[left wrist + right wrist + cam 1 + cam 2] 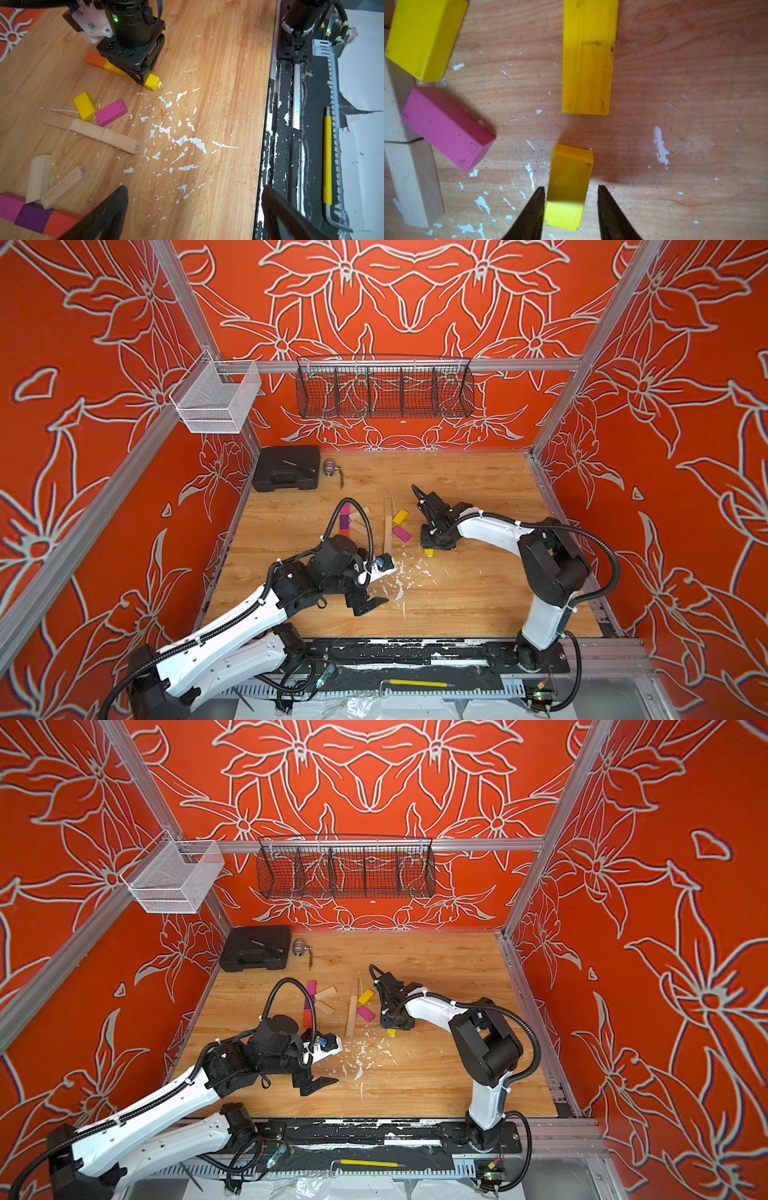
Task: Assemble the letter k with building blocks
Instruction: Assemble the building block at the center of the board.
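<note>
Well, the right claw (571, 187) was down low on the worktop (457, 593), with a small yellow block (571, 166) between its two dark fingers (534, 216). The claw was partly spread and not squeezing. One finger sat right at the block's side. The other finger showed a bit of bare wood between it and the block. The block lay flat on the worktop, and its far end poked out past the fingertips.

Just ahead of it, after a small gap, lay a second yellow block (587, 58), lined up end to end with it. In the left wrist view an orange block (96, 60) touched the far end of that second one, so the three made one line.

Off to one side of the claw lay a magenta block (446, 128) and a third yellow block (425, 35). Both slanted out from a row of plain wood blocks (89, 128) set end to end.

The left claw (194, 187) was spread wide with nothing between its fingers. It hung over the worktop near the front edge, by the white flecks (187, 141). Near one of its fingers lay a row of three coloured blocks (33, 216), magenta, purple and red, with two pale blocks (39, 178) slanting off it.
</note>
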### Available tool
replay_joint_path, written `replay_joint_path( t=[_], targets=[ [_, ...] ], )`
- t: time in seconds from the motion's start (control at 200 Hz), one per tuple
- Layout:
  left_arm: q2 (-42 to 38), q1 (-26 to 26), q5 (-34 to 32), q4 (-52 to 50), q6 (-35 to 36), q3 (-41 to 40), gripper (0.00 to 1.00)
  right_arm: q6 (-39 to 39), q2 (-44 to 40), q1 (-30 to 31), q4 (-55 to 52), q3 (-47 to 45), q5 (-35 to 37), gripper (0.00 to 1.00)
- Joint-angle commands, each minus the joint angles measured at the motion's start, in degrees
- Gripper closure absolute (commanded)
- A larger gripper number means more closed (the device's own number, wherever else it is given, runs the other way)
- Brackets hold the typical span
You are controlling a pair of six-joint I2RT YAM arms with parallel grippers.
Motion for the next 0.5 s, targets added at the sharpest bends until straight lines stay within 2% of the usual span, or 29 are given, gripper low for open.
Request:
replay_joint_path(
  t=[0.0,0.15,0.495],
  targets=[
    [0.4,-0.1,0.7,0.7,0.9,0.8,0.03,2.1,0.9,0.2,-1.0,1.9,1.1,0.48],
    [0.4,-0.1,0.6,0.6,1.0,0.8,0.03,3.0,2.0,0.2,0.1,1.6,1.0,0.45],
    [0.7,-0.1,0.5,0.6,1.0,0.9,0.03,2.9,3.0,0.2,0.2,2.0,1.2,0.63]
  ],
)
